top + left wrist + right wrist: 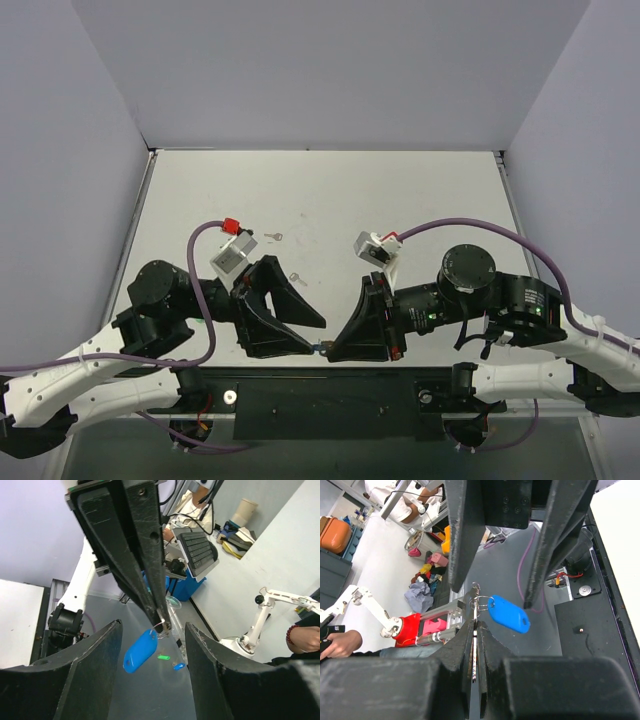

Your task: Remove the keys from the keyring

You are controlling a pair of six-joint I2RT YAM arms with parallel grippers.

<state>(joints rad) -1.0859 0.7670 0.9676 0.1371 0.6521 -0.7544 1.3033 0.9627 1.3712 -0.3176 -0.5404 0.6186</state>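
I held the right gripper (475, 624) pinched shut on a key on the keyring (480, 602), just off the near edge of the table (420, 200), with the thin wire loop running through the key's head. A blue tag (509, 614) hung tilted from the keyring, touching nothing else. The left gripper (154, 626) faced the keyring from the opposite side with its jaws wide, one finger on either side of the keyring and tag, gripping nothing. The key I held was still on the keyring beside the tag. Below the keyring, on a grey surface, lay a small green tag (163, 657) and a smaller blue piece (178, 666). Beyond the keyring, out on the white table, a key (297, 279) lay loose, and a second key (275, 237) lay farther back, well apart from the first.
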